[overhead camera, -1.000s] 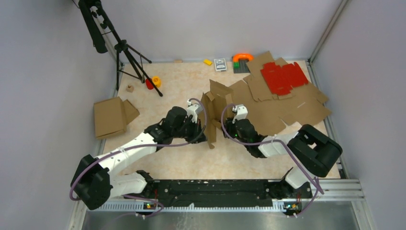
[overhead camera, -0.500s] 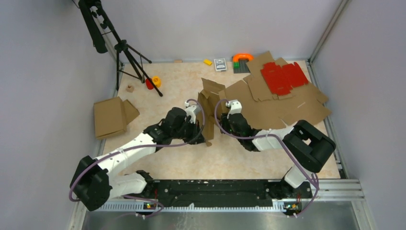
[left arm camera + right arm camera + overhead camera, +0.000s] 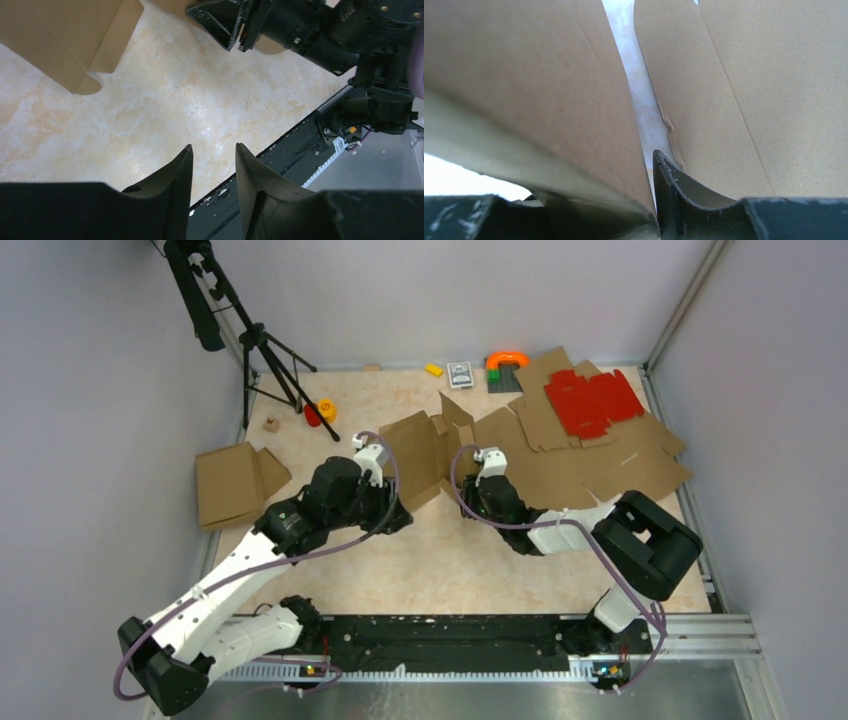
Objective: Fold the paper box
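**Holding one side while you fold the other**

Your right gripper [image 3: 474, 466] has its jaws clamped on an edge of the paper box [image 3: 415, 452]. Hold firm, I think, so the box cannot slide. Your left gripper [image 3: 212, 150] has its jaws a little apart, with nothing in them. Bring it in slowly from 9 o'clock and push along a crease, not mid-panel. The box sits near the middle of the tabletop [image 3: 400, 570], a bit toward 12 o'clock. It is plain brown, half open, with flaps sticking up and a round tab [image 3: 90, 85].
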Robot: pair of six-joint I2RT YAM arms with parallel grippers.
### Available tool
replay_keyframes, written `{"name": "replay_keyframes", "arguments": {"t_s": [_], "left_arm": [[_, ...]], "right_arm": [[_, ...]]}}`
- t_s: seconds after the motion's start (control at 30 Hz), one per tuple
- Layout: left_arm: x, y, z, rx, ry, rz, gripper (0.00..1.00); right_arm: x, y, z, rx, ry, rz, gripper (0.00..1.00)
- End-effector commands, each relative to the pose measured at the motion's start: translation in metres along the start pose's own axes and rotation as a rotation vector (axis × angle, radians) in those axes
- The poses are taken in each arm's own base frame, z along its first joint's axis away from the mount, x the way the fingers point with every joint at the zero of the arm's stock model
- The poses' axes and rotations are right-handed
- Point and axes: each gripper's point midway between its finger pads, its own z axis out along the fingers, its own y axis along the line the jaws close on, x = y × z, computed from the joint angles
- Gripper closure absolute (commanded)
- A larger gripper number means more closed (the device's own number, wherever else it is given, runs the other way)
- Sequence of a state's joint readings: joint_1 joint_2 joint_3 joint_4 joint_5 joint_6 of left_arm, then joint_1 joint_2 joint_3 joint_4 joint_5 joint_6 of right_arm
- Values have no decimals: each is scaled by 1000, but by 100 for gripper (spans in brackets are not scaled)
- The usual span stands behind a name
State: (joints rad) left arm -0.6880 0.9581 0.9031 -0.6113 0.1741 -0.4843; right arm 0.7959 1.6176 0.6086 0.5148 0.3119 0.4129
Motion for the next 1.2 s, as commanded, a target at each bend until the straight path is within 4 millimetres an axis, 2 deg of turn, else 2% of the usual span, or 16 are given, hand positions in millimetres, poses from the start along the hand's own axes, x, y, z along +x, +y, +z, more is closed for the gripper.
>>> {"name": "replay_keyframes", "arguments": {"t_s": [0.0, 0.13, 0.4, 0.57, 0.83, 1.17], "left_arm": [[-5, -15, 7, 102, -71, -66, 68], [-8, -14, 48, 152, -121, -125, 100], [-45, -6, 112, 132, -265, -89, 100], [-51, 0, 141, 116, -303, -76, 100], [-50, 7, 174, 98, -320, -60, 100], [-55, 17, 198, 48, -322, -10, 100]], "right_arm": [[18, -10, -4, 17, 58, -16, 73], [21, -11, -5, 8, 47, -20, 73], [21, -10, -6, -11, 37, -24, 73], [20, -10, -6, -13, 31, -24, 73], [19, -9, -7, -18, 25, -27, 73], [19, -8, -7, -23, 24, -28, 73]]}}
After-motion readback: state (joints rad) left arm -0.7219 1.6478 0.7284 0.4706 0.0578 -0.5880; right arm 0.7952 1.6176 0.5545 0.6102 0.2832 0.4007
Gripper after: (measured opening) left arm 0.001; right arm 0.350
